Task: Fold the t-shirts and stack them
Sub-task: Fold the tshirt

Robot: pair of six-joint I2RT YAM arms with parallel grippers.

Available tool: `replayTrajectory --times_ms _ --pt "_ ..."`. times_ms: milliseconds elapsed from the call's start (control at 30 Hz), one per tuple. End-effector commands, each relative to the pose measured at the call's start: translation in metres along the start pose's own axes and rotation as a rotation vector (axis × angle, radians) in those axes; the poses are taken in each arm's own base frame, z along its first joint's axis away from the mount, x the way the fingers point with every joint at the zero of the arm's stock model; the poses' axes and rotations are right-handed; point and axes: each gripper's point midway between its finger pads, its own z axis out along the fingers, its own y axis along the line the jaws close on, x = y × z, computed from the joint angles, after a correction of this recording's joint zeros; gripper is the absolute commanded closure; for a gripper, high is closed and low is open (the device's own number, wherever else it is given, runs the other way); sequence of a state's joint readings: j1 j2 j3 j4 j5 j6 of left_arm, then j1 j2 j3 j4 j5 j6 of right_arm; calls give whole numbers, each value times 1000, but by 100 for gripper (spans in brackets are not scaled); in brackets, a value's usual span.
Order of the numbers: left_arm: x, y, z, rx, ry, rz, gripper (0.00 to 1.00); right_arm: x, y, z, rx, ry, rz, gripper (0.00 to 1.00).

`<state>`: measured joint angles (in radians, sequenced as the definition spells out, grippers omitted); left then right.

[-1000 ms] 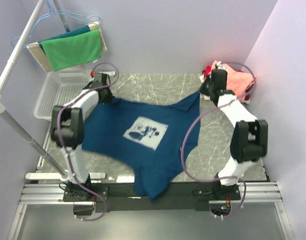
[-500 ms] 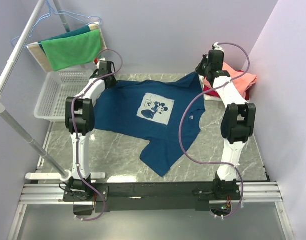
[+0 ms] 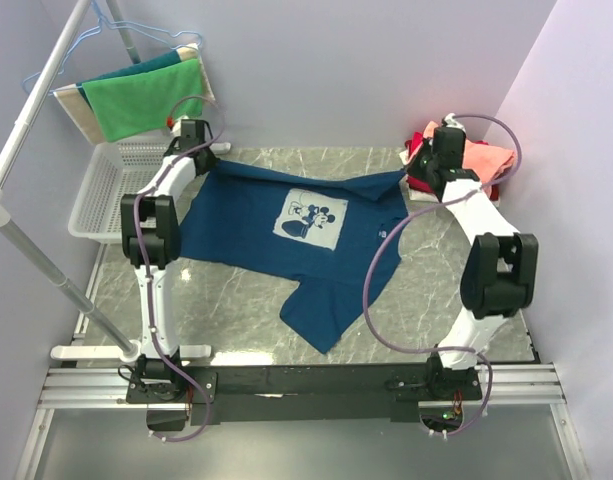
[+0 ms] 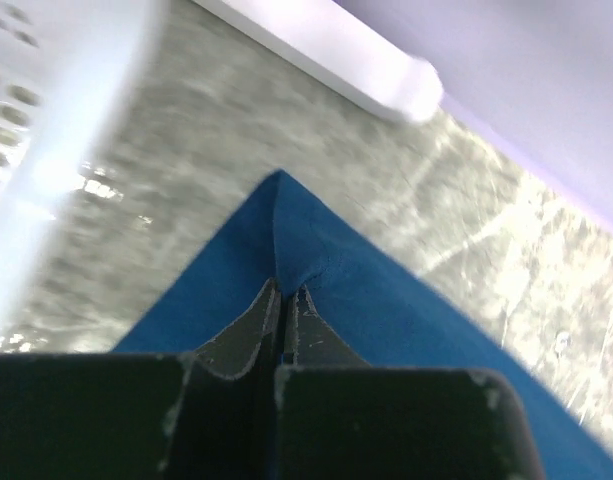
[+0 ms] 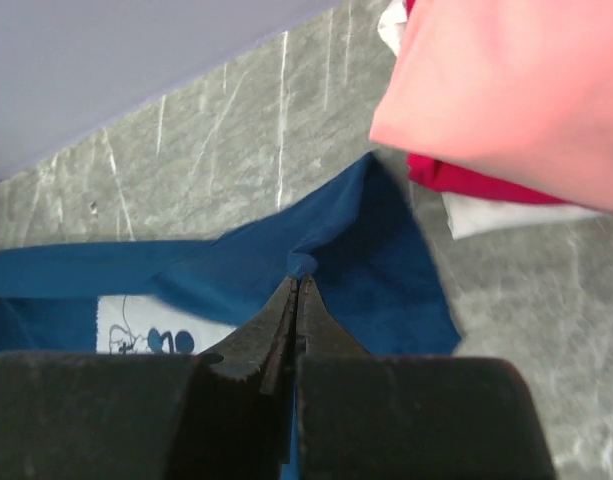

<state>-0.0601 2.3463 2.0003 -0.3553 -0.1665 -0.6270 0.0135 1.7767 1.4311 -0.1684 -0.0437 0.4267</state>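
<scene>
From above, the navy t-shirt [image 3: 246, 235] lies print [image 3: 311, 218] up across the far half of the table [image 3: 226, 300]. Its far edge is drawn between my two sets of jaws. My left jaws are at the far-left corner, just beside the white mesh basket [image 3: 101, 190]. My right jaws are near the far-right corner, beside the folded pile. One part of the shirt trails toward the middle of the near edge.

I count three t-shirts: one navy, one salmon-pink t-shirt [image 3: 486, 158] and one red t-shirt [image 3: 419, 182] under it. There is also one basket, and one green cloth [image 3: 151, 100] hanging above it.

At my left wrist, the jaws are closed tight on a pinched corner of the navy t-shirt [image 4: 386, 320]. The cloth rises to a point just past the tips. The table [image 4: 186, 150] shows beyond, and the basket [image 4: 46, 100] is a blur at the left.

At my right wrist, the jaws are likewise closed, nipping a small fold of the navy t-shirt [image 5: 386, 260] at their tips. The print [image 5: 146, 325] peeks out at the left. The salmon-pink t-shirt [image 5: 516, 90] lies on the red t-shirt [image 5: 476, 180] — both near the tips but apart from them. A white layer sits beneath; I cannot tell what it is.
</scene>
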Motion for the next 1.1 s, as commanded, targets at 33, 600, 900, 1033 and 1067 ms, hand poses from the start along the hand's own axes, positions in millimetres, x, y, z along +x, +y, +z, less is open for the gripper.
replayTrajectory --times_ms 33,600,900,1033,1067 --pt "-47 6 -18 48 -81 -124 99 -22 4 -36 -27 -102 20 100" --pt "-14 39 -13 -14 15 -105 99 56 -20 -49 -13 63 54 100" --pt "8 59 -11 -86 53 -97 99 86 -23 -48 -18 149 95 100" --pt "11 67 -17 -119 49 -104 99 94 -25 -50 -8 160 99 100" --pt "12 69 -18 -124 51 -105 99 96 -27 -50 -1 164 101 100"
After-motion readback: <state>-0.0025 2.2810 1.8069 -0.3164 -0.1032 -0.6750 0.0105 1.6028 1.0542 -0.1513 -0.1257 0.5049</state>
